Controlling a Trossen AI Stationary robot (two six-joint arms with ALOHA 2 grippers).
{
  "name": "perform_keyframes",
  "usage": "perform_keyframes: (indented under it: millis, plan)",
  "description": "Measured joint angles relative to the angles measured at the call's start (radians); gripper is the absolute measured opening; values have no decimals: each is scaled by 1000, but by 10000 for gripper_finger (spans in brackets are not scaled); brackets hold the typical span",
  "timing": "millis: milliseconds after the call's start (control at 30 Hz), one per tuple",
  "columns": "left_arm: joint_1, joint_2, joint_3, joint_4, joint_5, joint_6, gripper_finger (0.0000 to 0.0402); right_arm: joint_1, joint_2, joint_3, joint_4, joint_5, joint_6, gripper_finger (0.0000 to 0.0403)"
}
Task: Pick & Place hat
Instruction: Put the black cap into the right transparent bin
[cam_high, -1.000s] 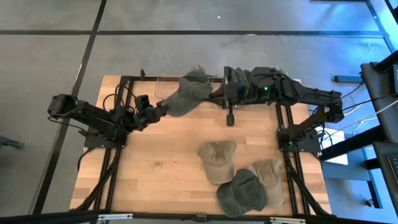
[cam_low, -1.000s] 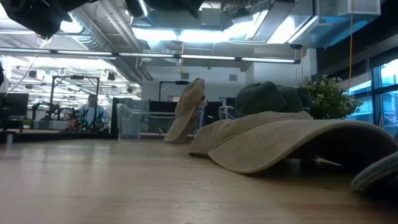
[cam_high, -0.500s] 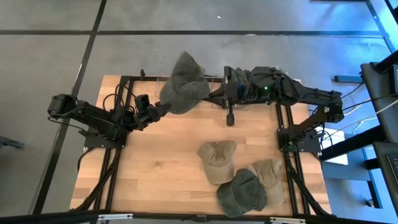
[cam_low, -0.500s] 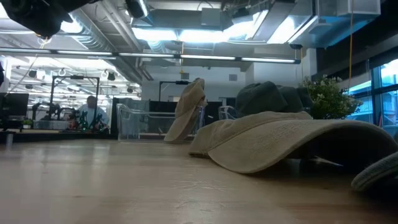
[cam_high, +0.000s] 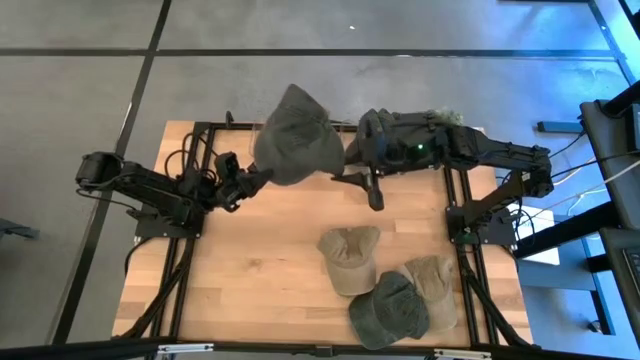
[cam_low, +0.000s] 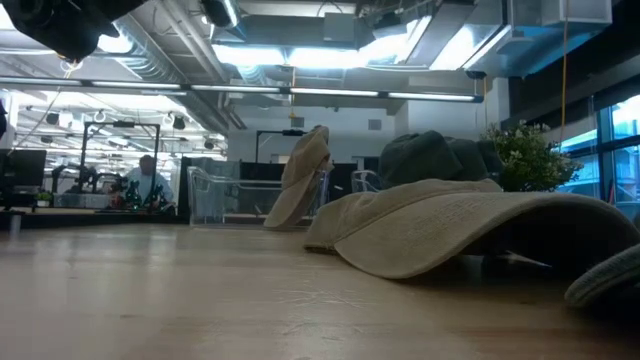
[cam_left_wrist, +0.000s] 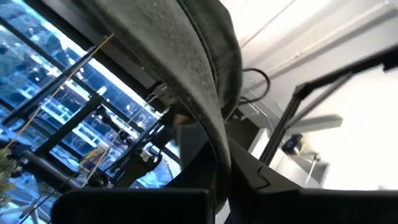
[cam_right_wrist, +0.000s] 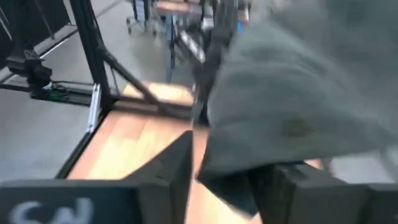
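I have the left pincer (cam_high: 262, 176) clamped on the olive hat (cam_high: 296, 136) — held just beyond it; right pincer (cam_high: 350, 178) alongside, whether wide or narrow I cannot tell.

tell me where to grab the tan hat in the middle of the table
Take the tan hat by its brim, the flap toward the table's near edge, coming straight down from above. It lies flat, and that edge touches the dark green hat.

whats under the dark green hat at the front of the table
The dark green hat lies partly over a tan hat, whose crown shows past its right side. The covered part of the tan hat, and whatever else lies under the green one, is hidden.
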Motion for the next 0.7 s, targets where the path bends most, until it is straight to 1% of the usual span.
perform_keyframes:
  millis: [100,167,267,400,500,533,700]
  plan:
    - [3,-16,-1,-7,60,31,9,0,0,0,-124,0,106,181]
    - [14,-38,1,-25,142,32,8,0,-2,-1,-213,-2,154,201]
    - [39,-68,1,-142,262,-24,8,-1,-13,-2,-308,-18,190,218]
    - [69,-107,1,-282,398,-78,8,-11,-41,-1,-331,-29,250,225]
    - [77,-124,1,-370,415,-43,8,-28,-63,-1,-291,-95,318,222]
    - [79,-127,1,-378,417,-16,8,-35,-71,-1,-282,-116,345,220]
    - [92,-134,1,-379,465,97,8,-69,-101,-1,-264,-148,507,210]
